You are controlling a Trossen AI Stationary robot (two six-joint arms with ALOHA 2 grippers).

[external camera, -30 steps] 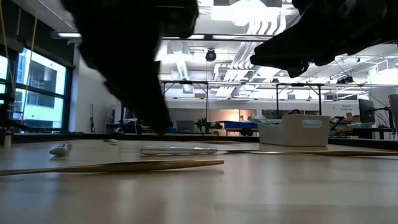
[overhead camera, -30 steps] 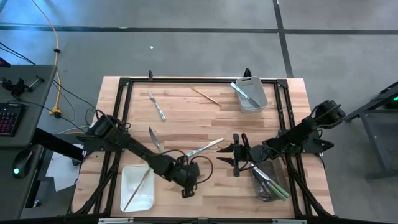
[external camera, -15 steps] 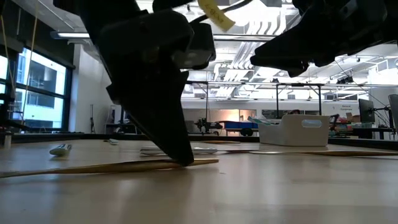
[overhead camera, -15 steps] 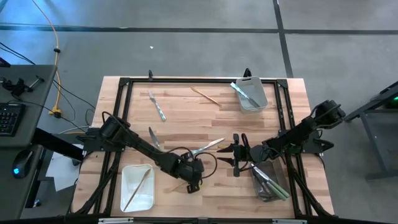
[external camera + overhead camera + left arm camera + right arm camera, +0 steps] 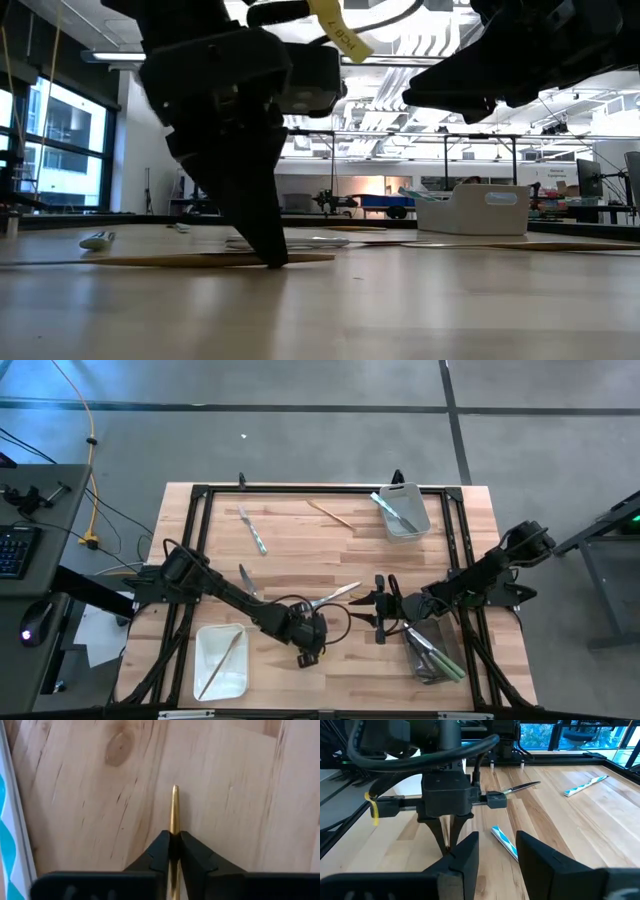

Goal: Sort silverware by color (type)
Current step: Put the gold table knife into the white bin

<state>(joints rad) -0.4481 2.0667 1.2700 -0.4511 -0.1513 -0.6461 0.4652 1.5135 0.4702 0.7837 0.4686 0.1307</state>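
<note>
Gold piece (image 5: pixel 174 807): lying flat on the table (image 5: pixel 90 785), near the front, beside the white tray (image 5: pixel 222 660).
Left claw (image 5: pixel 172 842): brought down since a second ago, now pinched on the gold handle.
Meaning: grasp judged made; lift to tray next.
Right claw (image 5: pixel 495 852): parked mid-table, fingers held apart, empty.

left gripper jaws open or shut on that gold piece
Shut on it. In the left wrist view the left gripper has its jaws pinched against the gold piece, which lies flat on the table.
</note>
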